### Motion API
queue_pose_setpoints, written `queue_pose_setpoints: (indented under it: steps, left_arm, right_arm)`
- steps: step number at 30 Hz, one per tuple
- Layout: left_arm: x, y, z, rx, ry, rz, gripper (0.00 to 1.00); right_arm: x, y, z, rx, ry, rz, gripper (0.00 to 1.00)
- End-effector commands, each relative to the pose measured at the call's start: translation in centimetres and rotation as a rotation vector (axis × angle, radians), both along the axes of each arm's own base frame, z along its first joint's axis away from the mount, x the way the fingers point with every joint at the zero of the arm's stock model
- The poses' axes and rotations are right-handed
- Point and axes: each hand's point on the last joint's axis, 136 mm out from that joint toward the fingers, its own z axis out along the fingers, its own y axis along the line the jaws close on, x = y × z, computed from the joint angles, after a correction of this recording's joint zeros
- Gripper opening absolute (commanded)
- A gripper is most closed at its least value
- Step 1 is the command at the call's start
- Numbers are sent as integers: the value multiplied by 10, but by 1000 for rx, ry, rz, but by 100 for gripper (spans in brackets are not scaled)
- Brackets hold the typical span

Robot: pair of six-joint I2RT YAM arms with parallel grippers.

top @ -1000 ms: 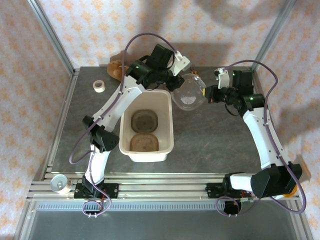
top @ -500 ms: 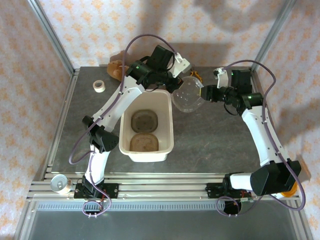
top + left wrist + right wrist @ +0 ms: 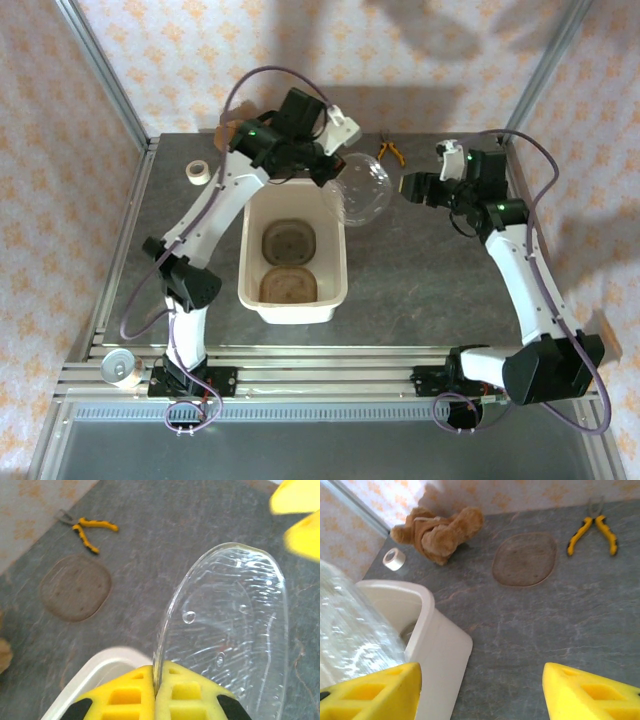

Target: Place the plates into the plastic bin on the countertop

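The left claw (image 3: 155,679) is pinching shut on the thin rim of a round transparent clear plate (image 3: 235,625), holding it on edge at the upper-right corner of the large white rectangular plastic bin (image 3: 295,312). The right claw (image 3: 480,690) is gaping wide, empty. So slim a grip is risking a slip onto the dark grey counter (image 3: 430,290) outside the bin.

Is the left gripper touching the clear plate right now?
Touching. In the left wrist view the left gripper pinches the clear plate by its rim, a yellow finger on each side.
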Motion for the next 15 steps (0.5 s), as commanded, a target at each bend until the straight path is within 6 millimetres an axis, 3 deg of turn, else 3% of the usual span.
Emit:
queue_pose_setpoints:
  steps: [1, 8, 11, 15]
  left_arm:
    - [-16, 42, 30, -4, -49, 31, 0]
    - [-35, 81, -8, 151, 34, 29, 0]
    - [-38, 93, -26, 231, 68, 25, 0]
    - [-49, 95, -33, 261, 113, -22, 0]
  right_arm:
    - [10, -22, 13, 5, -57, -114, 65]
    - [21, -52, -10, -25, 38, -267, 65]
    - [21, -53, -18, -19, 72, -277, 65]
    - [20, -52, -28, -8, 106, -281, 65]
